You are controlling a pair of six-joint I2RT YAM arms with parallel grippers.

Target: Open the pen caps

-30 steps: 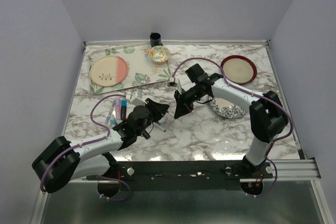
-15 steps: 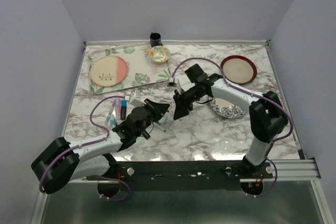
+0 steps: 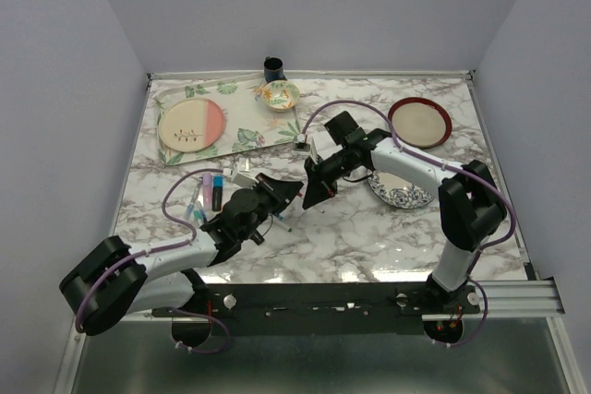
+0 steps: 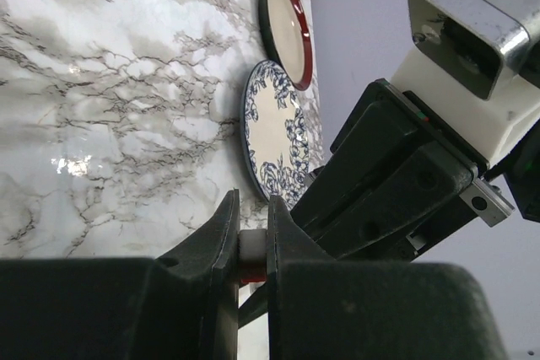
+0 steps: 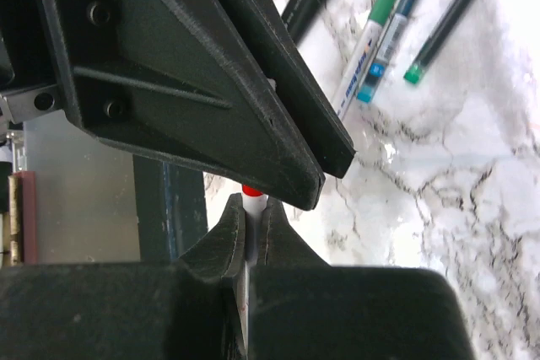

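Just left of the blue-patterned plate, above the tabletop: left fingers and right fingers, tip to tip. Pinched narrow on the red cap of one thin pen, the left; closed right down on its shaft, the right. Red cap lodged at the meeting point. The left pair has the cap itself. Risky from here: with so slim a bite on smooth plastic, could slide off in the pull, leave the cap seated, or drop the pen beside the plate.
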